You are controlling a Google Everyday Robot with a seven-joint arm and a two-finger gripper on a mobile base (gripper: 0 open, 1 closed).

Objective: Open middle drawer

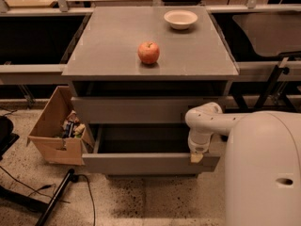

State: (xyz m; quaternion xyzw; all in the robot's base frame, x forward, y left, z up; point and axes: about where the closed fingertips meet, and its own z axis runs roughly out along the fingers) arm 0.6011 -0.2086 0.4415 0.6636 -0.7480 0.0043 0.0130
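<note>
Seemingly mid-pull, the middle drawer (141,163) stood partly open under the grey cabinet (113,46), its flat front jutting toward 6 o'clock and its tray bared. The gripper (196,157) reached down from the white arm (207,121) onto the front's upper rim at its 3 o'clock end, probably because the handle-less front offers only that edge. Whether it was clenched or released could not be told. From the gripper, the drawer stretched toward 9 o'clock, touching it.

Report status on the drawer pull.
Tool on front lip of middle drawer, right end. Drawer partly out, interior showing. Cardboard box close beside its left corner.
</note>
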